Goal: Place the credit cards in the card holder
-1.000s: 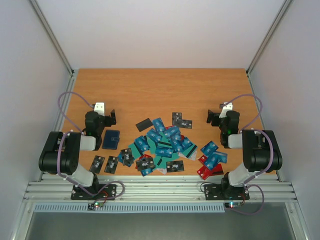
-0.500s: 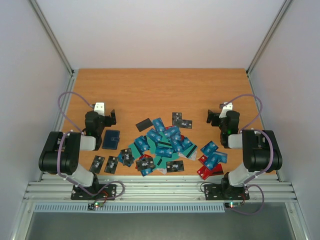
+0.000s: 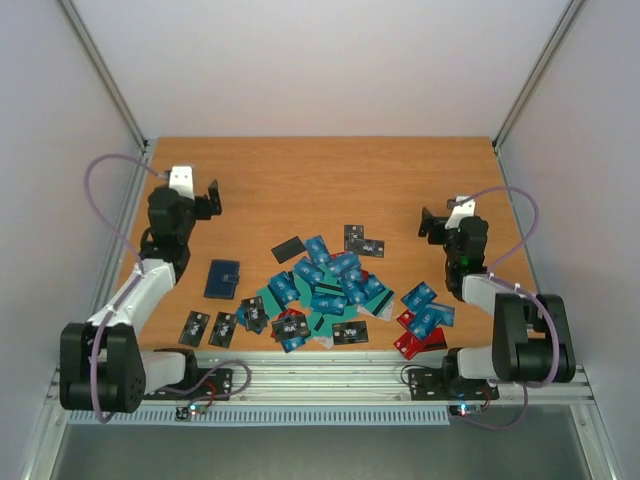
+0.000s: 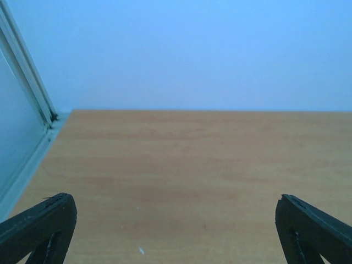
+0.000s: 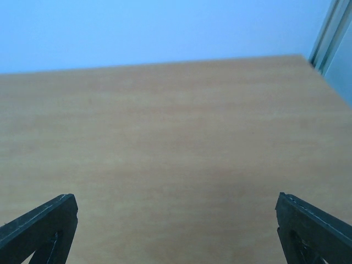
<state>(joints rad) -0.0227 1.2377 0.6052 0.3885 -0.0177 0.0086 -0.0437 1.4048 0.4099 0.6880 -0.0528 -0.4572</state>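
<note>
Cards nearest the bases: two black cards point(image 3: 208, 327) lie by themselves at the near left, and red cards point(image 3: 412, 342) sit at the near right. Between them and further in is the main heap of credit cards point(image 3: 325, 290), blue, teal and black, loosely overlapping. Judgement: each will need singling out from the heap's edge.

Just left of the heap, apart from it, the card holder point(image 3: 222, 279) lies flat on the left arm's side. It looks closed, though the overhead view is too small to be sure. No card is in it that I can see.

Beyond the holder, the left gripper point(image 3: 207, 196) hangs over the bare table point(image 3: 320, 165), spread wide and empty. Its wrist view shows fingers point(image 4: 38, 228) in the lower corners with only wood between. Beyond the red cards, the right gripper point(image 3: 428, 225) is likewise wide and empty.

Judgement: both grippers are held off the cards, ready for a first pick, and the task is not begun.
</note>
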